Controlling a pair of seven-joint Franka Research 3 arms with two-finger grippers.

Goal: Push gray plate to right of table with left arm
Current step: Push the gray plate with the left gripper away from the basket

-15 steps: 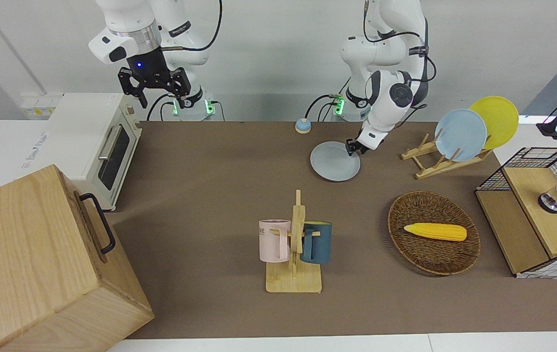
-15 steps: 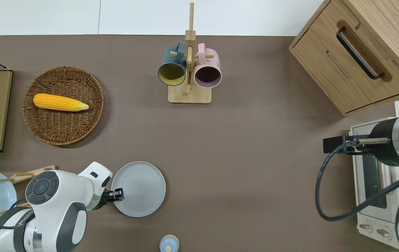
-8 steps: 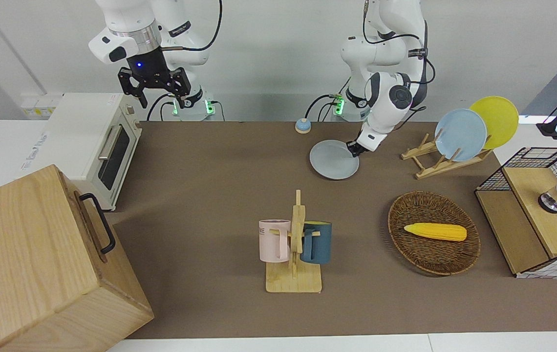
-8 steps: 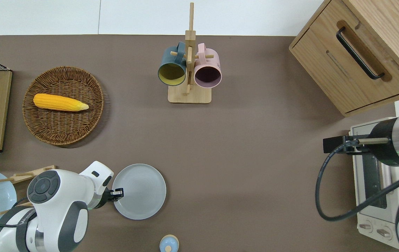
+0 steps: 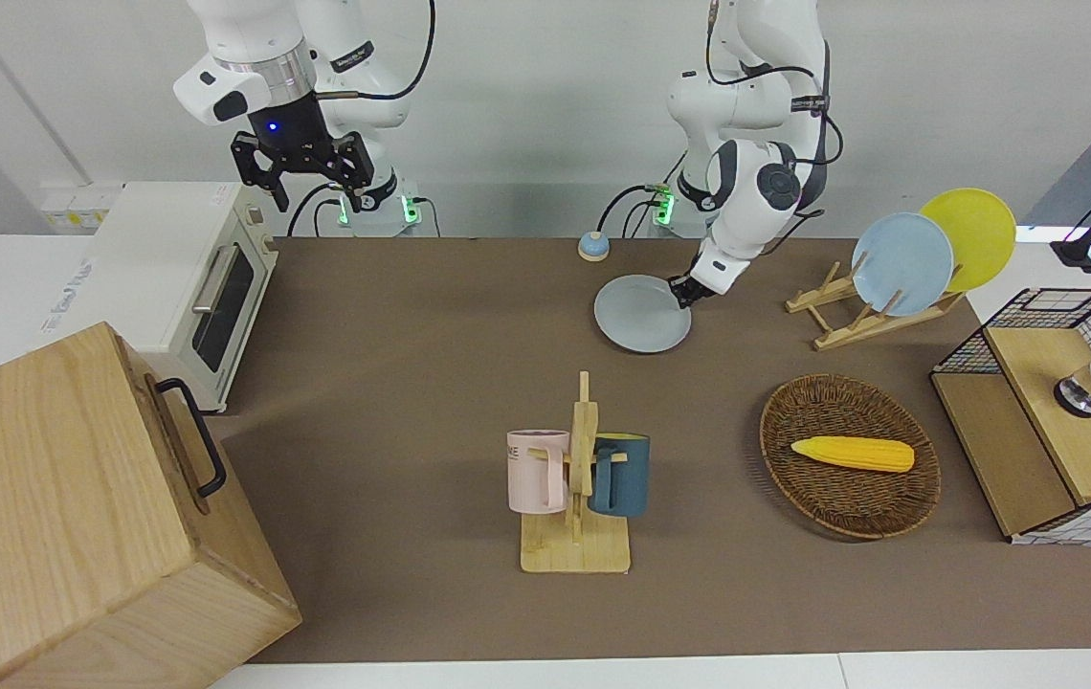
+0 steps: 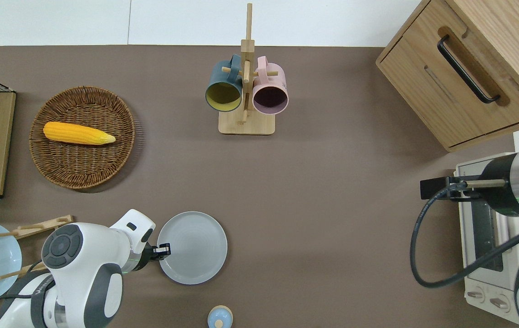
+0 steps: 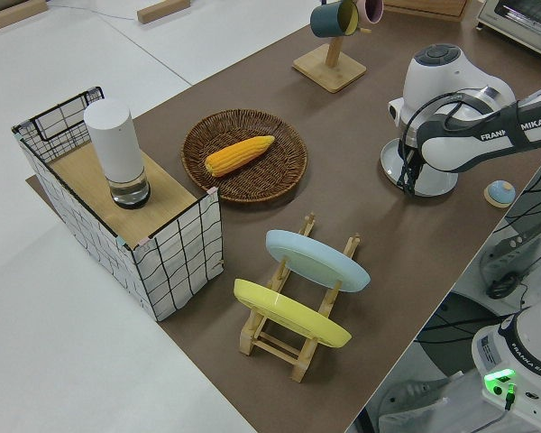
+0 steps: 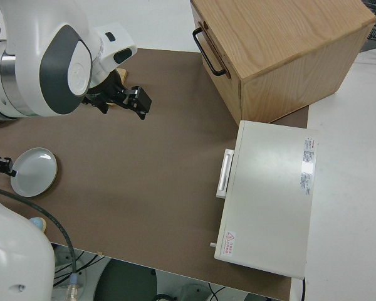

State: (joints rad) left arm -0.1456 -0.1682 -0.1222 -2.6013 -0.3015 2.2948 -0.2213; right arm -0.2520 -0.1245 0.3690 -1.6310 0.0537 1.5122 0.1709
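Note:
The gray plate (image 5: 643, 314) lies flat on the brown table (image 5: 411, 316), near the robots' edge and toward the left arm's end. It also shows in the overhead view (image 6: 192, 248) and in the right side view (image 8: 34, 171). My left gripper (image 5: 678, 295) is low at the table and touches the plate's rim on the side toward the left arm's end (image 6: 165, 249). The left arm's wrist hides part of the plate in the left side view (image 7: 421, 183). My right arm is parked, its gripper (image 5: 318, 196) open and empty.
A mug rack (image 5: 579, 478) with a pink and a blue mug stands mid-table. A wicker basket (image 5: 794, 478) holds a corn cob. A plate rack (image 5: 852, 321) holds sky-blue and yellow plates. A small blue knob (image 5: 592, 246), a toaster oven (image 5: 191, 277), a wooden cabinet (image 5: 77, 517) and a wire crate (image 5: 1053, 411) stand around.
The left gripper has moved toward the right arm's end of the table, staying at the plate's rim. The gray plate has slid that way with it. The right arm has not moved.

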